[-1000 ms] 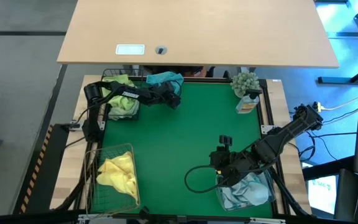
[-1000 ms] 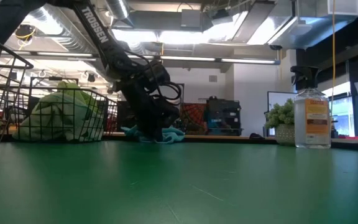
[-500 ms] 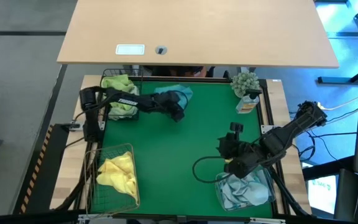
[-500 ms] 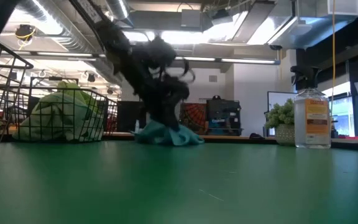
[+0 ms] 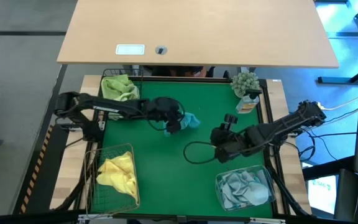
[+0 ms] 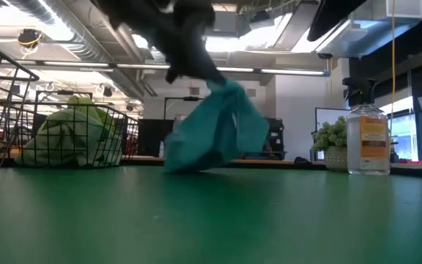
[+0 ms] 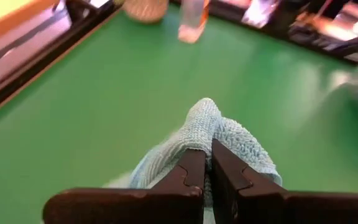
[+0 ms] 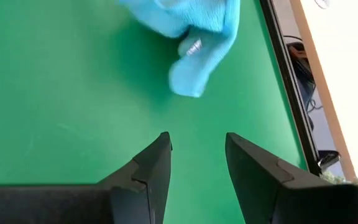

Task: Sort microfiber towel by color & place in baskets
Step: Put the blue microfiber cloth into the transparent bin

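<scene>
- The left gripper (image 5: 178, 124) sits out over the middle of the green mat (image 5: 166, 168), its arm stretched across from the left edge of the table.
- Its jaws are pinched tight on the teal towel (image 5: 190, 121); in the left wrist view the two dark fingers (image 7: 194, 171) are pressed almost together, with the towel (image 7: 207, 134) bunched up between and past them.
- From the low view, that towel (image 6: 218, 128) hangs off the gripper, its lower edge right at the mat; I can't tell whether it touches.
- The right gripper (image 5: 224, 127) is just to the right of the towel, over the mat, not touching it.
- Its jaws are spread apart and hold nothing; in the right wrist view the two fingers (image 8: 151, 165) frame bare green, with the towel (image 8: 197, 37) lying beyond them.
- The black wire basket (image 5: 120, 93) sits at the far left corner with green-yellow towels (image 5: 119, 86) in it; the low view shows the same basket (image 6: 79, 136) heaped full.
- The tan wire basket (image 5: 113, 177) is at the near left, holding a yellow towel (image 5: 118, 171).
- The clear tub (image 5: 244, 190) is at the near right with pale blue-grey towels (image 5: 242, 186) in it, just in front of the right arm.
- At the far right corner stand a small potted plant (image 5: 245, 81) and a clear spray bottle (image 6: 365, 132), well apart from both grippers.
</scene>
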You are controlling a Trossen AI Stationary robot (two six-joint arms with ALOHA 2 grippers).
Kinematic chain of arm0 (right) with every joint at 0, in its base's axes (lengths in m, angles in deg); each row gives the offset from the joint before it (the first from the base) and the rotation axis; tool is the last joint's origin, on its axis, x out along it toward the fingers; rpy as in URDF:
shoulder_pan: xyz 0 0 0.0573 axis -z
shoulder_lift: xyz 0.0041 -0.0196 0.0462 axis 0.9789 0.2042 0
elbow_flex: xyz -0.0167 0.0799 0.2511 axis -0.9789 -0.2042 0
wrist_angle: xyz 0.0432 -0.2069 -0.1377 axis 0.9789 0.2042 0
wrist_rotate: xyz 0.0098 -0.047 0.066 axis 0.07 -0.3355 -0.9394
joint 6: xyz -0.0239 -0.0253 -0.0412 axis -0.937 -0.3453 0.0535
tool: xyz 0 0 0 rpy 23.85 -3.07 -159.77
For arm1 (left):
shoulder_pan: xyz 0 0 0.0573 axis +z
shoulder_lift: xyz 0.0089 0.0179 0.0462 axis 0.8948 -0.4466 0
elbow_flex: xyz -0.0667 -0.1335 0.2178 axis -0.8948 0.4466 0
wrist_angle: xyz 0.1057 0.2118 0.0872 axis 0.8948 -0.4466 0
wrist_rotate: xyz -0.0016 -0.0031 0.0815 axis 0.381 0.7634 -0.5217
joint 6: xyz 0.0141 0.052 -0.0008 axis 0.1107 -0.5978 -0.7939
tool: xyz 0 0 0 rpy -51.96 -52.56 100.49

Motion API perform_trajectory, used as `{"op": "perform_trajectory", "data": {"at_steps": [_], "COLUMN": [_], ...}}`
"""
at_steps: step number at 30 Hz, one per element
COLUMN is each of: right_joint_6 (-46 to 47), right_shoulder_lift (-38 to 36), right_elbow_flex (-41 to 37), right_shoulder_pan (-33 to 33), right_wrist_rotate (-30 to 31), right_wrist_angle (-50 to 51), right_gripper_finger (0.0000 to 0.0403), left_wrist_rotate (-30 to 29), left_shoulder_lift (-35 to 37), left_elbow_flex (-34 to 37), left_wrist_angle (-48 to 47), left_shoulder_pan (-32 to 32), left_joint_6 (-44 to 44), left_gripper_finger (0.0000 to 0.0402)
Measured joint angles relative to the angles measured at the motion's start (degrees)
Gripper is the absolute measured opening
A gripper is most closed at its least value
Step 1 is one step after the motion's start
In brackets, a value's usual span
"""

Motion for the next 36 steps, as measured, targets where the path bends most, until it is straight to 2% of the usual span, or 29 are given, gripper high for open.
{"op": "perform_trajectory", "data": {"at_steps": [4, 8, 15, 22, 30, 36], "right_joint_6": [-4.05, -10.55, -19.68, -20.00, -22.74, -22.95], "right_shoulder_lift": [0.00, 0.00, 0.61, 1.15, 1.95, 3.31], "right_elbow_flex": [-0.06, -0.04, -0.04, -0.04, -0.04, -0.02], "right_shoulder_pan": [1.66, 3.08, 5.81, 7.74, 8.08, 8.39], "right_wrist_rotate": [0.00, 0.00, -1.22, -5.61, -6.16, -11.86], "right_wrist_angle": [-4.59, -14.40, -27.97, -29.32, -29.76, -30.17], "right_gripper_finger": [0.0152, 0.0152, 0.0152, 0.0152, 0.0152, 0.0152], "left_wrist_rotate": [-0.17, -0.18, -0.21, -0.22, -0.21, -0.19], "left_shoulder_lift": [3.59, 5.55, 5.85, 5.85, 5.85, 5.85], "left_elbow_flex": [-0.08, -0.10, -0.10, -0.10, -0.11, -0.11], "left_wrist_angle": [-0.59, -0.13, 1.16, 5.26, 7.78, 11.36], "left_shoulder_pan": [-2.26, -4.23, -7.24, -9.84, -12.58, -14.00], "left_joint_6": [0.04, 0.04, 0.08, 0.16, 0.01, -0.10], "left_gripper_finger": [0.0000, 0.0000, 0.0000, 0.0000, 0.0000, 0.0000]}}
